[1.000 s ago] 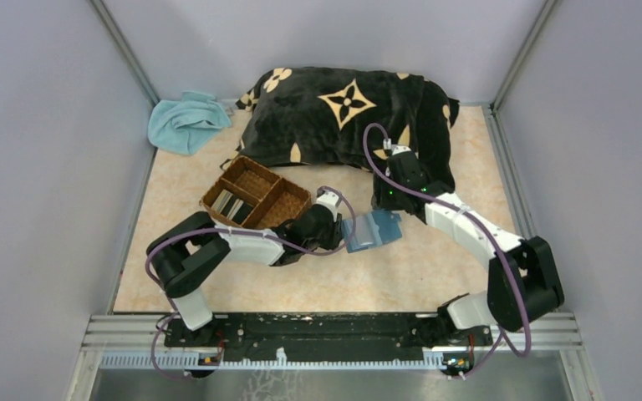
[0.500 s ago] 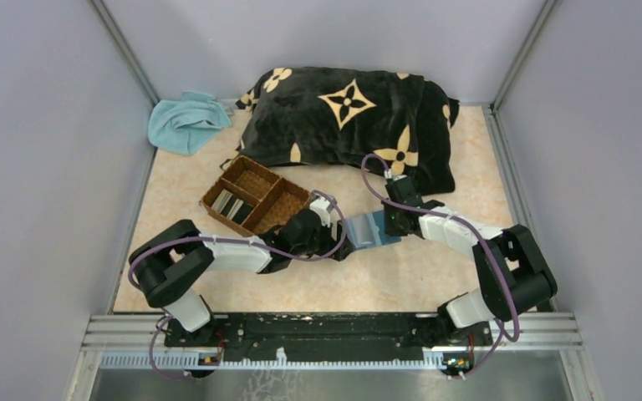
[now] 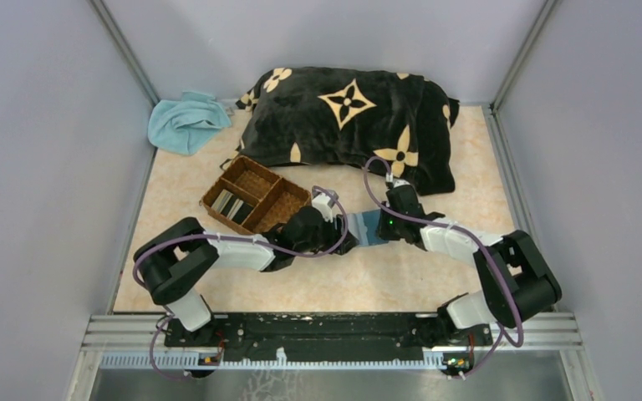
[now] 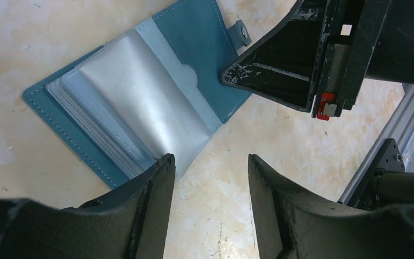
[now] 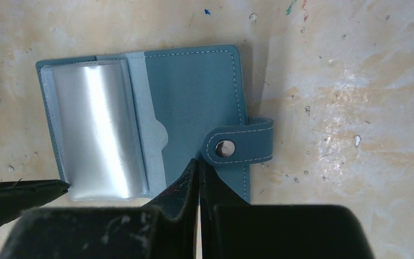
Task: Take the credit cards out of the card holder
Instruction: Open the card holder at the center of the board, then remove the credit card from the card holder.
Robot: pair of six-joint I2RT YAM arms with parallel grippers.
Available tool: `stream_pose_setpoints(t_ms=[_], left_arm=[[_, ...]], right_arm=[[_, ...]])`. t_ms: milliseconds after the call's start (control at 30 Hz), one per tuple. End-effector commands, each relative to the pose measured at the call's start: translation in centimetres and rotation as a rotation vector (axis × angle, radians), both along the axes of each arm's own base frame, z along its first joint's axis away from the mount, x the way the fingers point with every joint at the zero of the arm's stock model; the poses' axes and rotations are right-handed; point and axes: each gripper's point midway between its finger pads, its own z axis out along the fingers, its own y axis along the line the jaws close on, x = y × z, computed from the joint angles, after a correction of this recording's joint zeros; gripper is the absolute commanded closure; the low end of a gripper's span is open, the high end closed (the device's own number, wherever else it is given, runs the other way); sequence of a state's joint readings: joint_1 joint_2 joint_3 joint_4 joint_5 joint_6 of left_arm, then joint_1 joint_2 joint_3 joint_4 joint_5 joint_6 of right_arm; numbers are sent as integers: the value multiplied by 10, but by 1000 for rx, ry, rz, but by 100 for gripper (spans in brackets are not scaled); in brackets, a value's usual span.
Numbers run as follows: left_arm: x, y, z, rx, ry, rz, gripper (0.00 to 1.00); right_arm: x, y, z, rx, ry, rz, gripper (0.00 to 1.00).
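Note:
The teal-blue card holder (image 5: 194, 91) lies spread open on the table, with its clasp tab (image 5: 240, 147) pointing right. Shiny clear sleeves (image 5: 94, 129) fill its left half; I cannot tell what they contain. My right gripper (image 5: 199, 162) is shut with nothing between its fingers. Its tips rest on the holder's right flap beside the tab. My left gripper (image 4: 210, 159) is open at the near corner of the card holder (image 4: 205, 48), one finger over the sleeves' edge. Grey and dark credit cards (image 3: 228, 205) stand in the woven tray (image 3: 209, 202).
A black pillow with tan flowers (image 3: 347, 117) lies at the back, just behind the right arm. A light blue cloth (image 3: 185, 121) sits at the back left. The brown woven tray is close to the left arm's wrist. Grey walls enclose the table.
The right arm swung down from the pillow onto the holder and its gripper shut. The left gripper opened wide, then narrowed a little beside the holder.

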State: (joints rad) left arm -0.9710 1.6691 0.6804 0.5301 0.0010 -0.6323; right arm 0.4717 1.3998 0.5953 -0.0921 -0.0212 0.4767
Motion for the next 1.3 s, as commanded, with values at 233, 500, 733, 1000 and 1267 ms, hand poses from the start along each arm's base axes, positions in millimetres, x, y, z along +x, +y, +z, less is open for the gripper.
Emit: stream_pose_setpoints(t_ms=[233, 500, 733, 1000, 1267], left_arm=[[2, 11, 13, -26, -7, 70, 36], [7, 36, 66, -35, -120, 130, 30], [6, 75, 97, -25, -195, 224, 29], [1, 121, 99, -4, -208, 356, 29], [-6, 154, 110, 33, -254, 408, 29]], right_arm=[[-40, 1, -8, 17, 75, 27, 100], [-23, 14, 35, -51, -30, 38, 74], [1, 37, 72, -98, -90, 11, 54], [24, 81, 72, -287, -105, 11, 37], [24, 103, 38, -378, -39, -4, 41]])
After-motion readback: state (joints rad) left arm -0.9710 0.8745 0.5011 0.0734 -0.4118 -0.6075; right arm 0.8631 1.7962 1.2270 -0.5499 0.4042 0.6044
